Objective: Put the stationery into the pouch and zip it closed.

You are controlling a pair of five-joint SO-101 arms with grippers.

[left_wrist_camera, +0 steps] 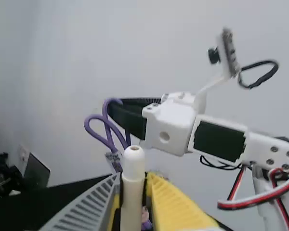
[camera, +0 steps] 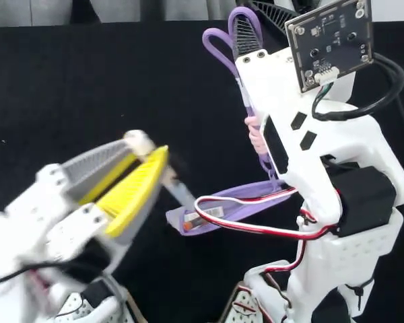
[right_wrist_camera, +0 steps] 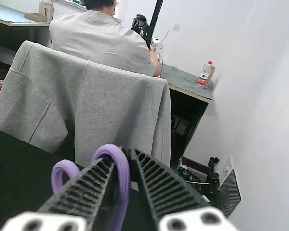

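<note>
Yellow-and-grey left tool (camera: 148,149): my jaws are pinched nearly together on a cream, round-topped pen (left_wrist_camera: 133,159), which stands up between them.
Black right tool (right_wrist_camera: 123,162): my ribbed jaws are clamped on the purple strap loop (camera: 219,47), parted no wider than the strap itself.
Hidden: the pen's lower end blurs out close to the pouch (camera: 246,200) mouth, and I cannot tell whether it is inside or just beside it. My right arm's white body covers the pouch's upper part. Red, white and black cables (camera: 256,227) cross its front. A small pink thing (camera: 256,138) sits beside the strap, half behind the arm, and I cannot say what it is.
Pouch: purple and soft, it hangs from the strap, its body slanting down toward my left tool. The mouth gapes at the low end, with something pale and a bit of orange inside.
Edges: the black worktop (camera: 67,87) runs back to grey cloth (camera: 27,12) along its far side. My left arm is cut off at the near corner of the high view.
</note>
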